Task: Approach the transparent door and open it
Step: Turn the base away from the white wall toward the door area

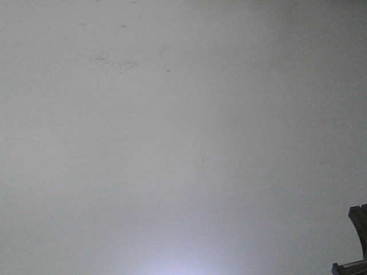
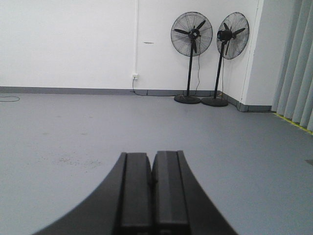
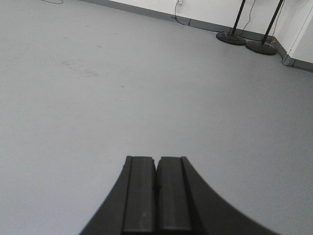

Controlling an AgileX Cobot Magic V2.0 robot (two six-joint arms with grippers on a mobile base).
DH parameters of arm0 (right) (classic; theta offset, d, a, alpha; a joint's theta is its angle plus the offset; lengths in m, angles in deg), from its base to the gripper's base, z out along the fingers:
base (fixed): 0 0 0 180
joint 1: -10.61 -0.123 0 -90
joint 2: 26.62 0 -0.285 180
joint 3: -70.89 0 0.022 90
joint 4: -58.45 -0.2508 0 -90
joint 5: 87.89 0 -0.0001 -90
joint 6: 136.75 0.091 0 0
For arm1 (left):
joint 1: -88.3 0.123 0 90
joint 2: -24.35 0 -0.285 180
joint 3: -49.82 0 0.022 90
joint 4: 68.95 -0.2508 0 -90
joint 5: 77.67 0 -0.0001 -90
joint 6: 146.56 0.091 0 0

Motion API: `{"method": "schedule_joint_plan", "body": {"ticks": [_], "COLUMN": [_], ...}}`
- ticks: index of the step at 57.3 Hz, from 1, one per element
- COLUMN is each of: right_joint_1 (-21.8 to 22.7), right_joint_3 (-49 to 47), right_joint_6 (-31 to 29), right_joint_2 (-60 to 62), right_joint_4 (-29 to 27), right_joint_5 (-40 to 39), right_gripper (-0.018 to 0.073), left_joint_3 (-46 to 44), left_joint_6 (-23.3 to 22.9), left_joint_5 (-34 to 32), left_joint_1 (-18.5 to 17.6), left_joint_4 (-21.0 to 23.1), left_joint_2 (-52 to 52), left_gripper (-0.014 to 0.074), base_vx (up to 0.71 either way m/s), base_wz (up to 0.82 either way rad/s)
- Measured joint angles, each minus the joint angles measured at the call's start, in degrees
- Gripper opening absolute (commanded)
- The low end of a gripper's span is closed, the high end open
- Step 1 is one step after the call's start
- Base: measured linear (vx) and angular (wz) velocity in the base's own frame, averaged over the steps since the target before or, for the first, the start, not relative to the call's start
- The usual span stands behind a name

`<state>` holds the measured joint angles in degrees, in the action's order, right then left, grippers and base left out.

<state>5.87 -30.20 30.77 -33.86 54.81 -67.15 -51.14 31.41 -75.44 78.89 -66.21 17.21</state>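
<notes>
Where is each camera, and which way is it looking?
Front: on the robot's front, facing down at floor; a dark robot part shows bottom right.
Left wrist: behind the shut left gripper, facing fans by a wall.
Right wrist: behind the shut right gripper, tilted down at floor.
Both wrist views show the fans' bases.

the floor [image 2: 73, 122] is grey and smooth. 2 black fans stand on it in the far corner, side by side. the left fan [image 2: 191, 33] and the right fan [image 2: 233, 28] each have a round flat base, and the 2 bases almost touch. a thin black cord [image 2: 151, 93] lies by the foot of the wall. a patch of small dark specks [image 2: 73, 159] marks the floor. a yellow line [image 2: 293, 123] runs along its right side.
</notes>
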Motion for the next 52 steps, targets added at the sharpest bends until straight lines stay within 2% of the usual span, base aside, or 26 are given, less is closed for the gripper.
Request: {"method": "schedule_joint_plan", "body": {"ticks": [52], "right_joint_1": [0.0], "right_joint_3": [0.0], "right_joint_6": [0.0], "right_joint_2": [0.0], "right_joint_4": [0.0], "right_joint_5": [0.2], "right_gripper": [-0.0003], "left_joint_3": [0.0], "left_joint_6": [0.0], "left_joint_5": [0.0], "left_joint_1": [0.0], "left_joint_4": [0.0], "left_joint_2": [0.0], "left_gripper": [0.0003], "base_vx": [0.01], "base_wz": [0.01]}}
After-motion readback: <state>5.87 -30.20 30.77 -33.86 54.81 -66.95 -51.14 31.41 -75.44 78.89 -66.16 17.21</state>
